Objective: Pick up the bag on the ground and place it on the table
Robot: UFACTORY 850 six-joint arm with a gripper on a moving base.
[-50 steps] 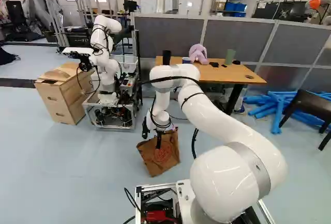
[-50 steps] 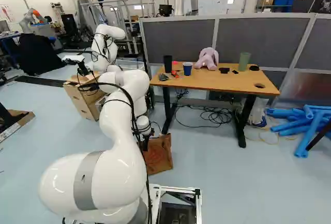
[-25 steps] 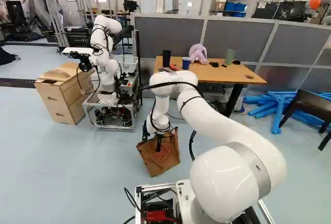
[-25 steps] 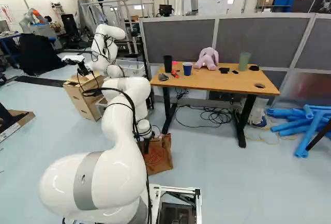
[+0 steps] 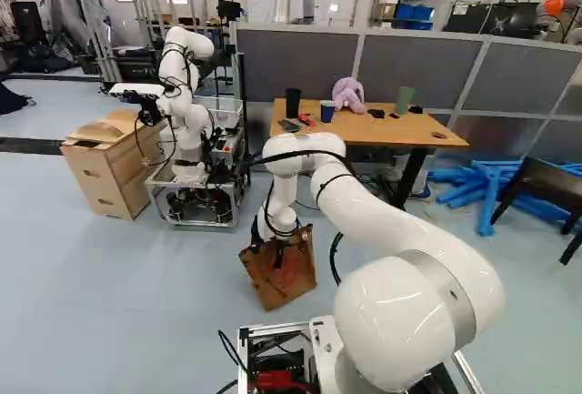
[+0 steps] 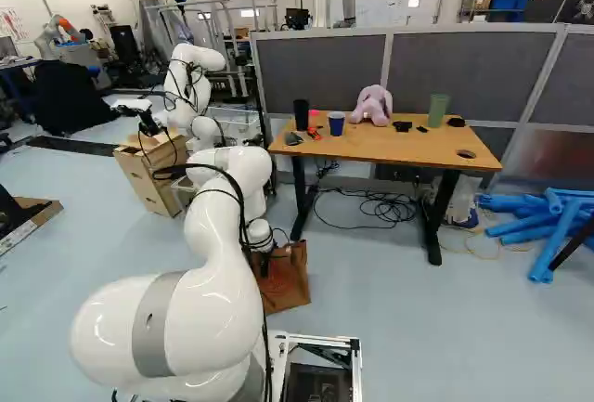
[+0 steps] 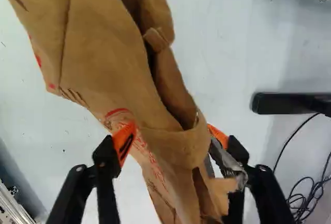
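Black two-finger gripper with orange pads (image 5: 267, 250) spread around a brown paper bag with red print (image 5: 289, 283)

I have the bag on the floor, leaning, its body below my gripper (image 7: 171, 136). The fingers stand well apart and unclenched, with the bag's folded upper part between them. One orange pad (image 7: 124, 140) overlaps the printed face in the wrist view; the other is partly hidden behind the paper's edge. Red lettering runs beside the first pad, bent by the creases, and part of a red curved line sits just by it.

Ahead of the gripper and higher up is the wooden-topped table with black legs (image 6: 408, 149). On it I see a lilac plush toy (image 6: 372, 105), a blue cup (image 6: 336, 124) and a tall black cup (image 6: 301, 115).
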